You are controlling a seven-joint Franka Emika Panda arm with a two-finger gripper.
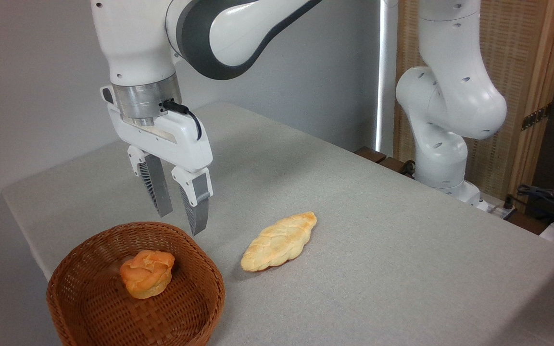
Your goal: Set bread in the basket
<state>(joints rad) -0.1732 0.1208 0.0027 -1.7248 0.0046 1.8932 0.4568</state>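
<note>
Gripper [183, 222]: I am seeing it hanging above the basket's far rim, fingers wide apart, gripping nothing.
Bread [279, 241]: lying flat on the table [402, 250], right of the basket [84, 307].
Bun [146, 273]: sitting inside the basket.

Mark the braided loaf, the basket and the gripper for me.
braided loaf [279, 241]: fixed camera, middle of its top.
basket [212, 274]: fixed camera, right rim.
gripper [182, 218]: fixed camera, midway between its fingertips, jaws apart.
</note>
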